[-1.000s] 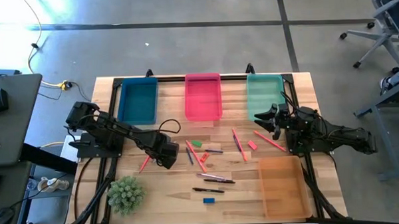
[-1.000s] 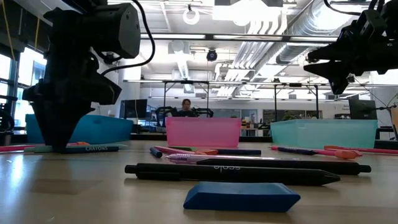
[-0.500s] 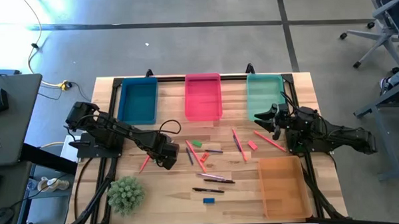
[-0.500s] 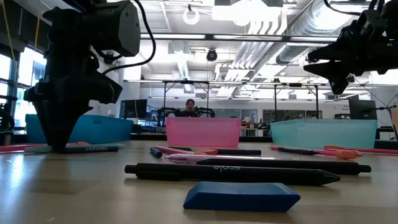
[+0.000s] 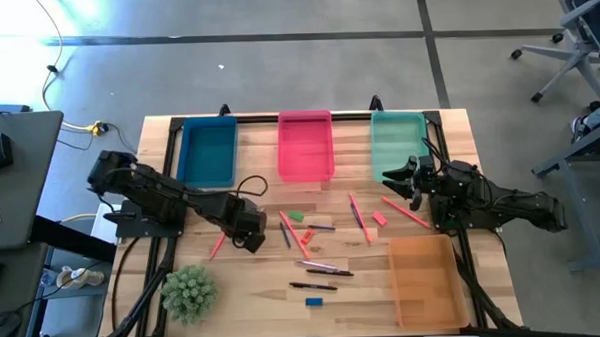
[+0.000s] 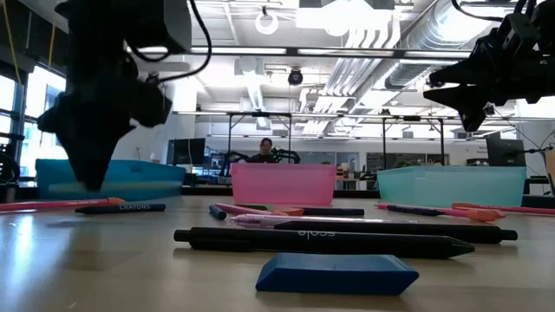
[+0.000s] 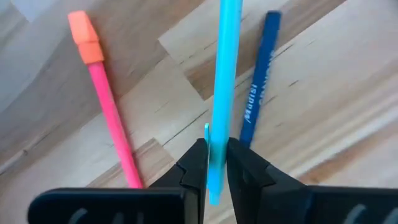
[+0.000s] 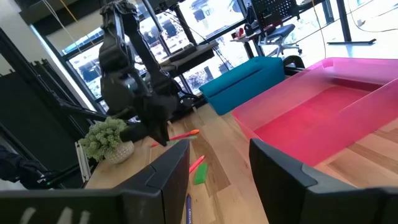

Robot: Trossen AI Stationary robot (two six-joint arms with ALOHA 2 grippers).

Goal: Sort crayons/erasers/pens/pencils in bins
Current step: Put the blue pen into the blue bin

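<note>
My left gripper (image 5: 250,233) hangs just above the table's left-middle, shut on a light-blue stick (image 7: 222,74). Under it lie a dark blue crayon (image 7: 258,81), also seen low (image 6: 121,208), and a pink pencil with an orange end (image 7: 109,106). My right gripper (image 5: 400,177) waits open and raised beside the teal bin (image 5: 397,143). The blue bin (image 5: 207,152) and pink bin (image 5: 305,146) line the far edge; the orange bin (image 5: 424,282) sits near right. Black pens (image 5: 312,285), a green eraser (image 5: 297,217), a pink eraser (image 5: 380,219) and a blue eraser (image 5: 314,302) lie loose mid-table. My left gripper pinches the light-blue stick between its two fingers (image 7: 245,165), close to one end (image 7: 214,158), whose short tip pokes out behind them. The fingers come from above, pointing down, and lie across the stick. The stick is lifted clear of the table, its long part reaching out forward.
A small green plant (image 5: 188,292) stands near the table's near-left corner. More pink and red sticks (image 5: 357,215) lie scattered between the arms. A black frame rail (image 5: 163,243) runs along each side of the table. A person sits far off in the room (image 6: 260,149).
My left gripper has risen off the table, carrying the light-blue stick up with it, and its arm has drawn back a little toward the left edge. The dark blue crayon stays lying where it was.
</note>
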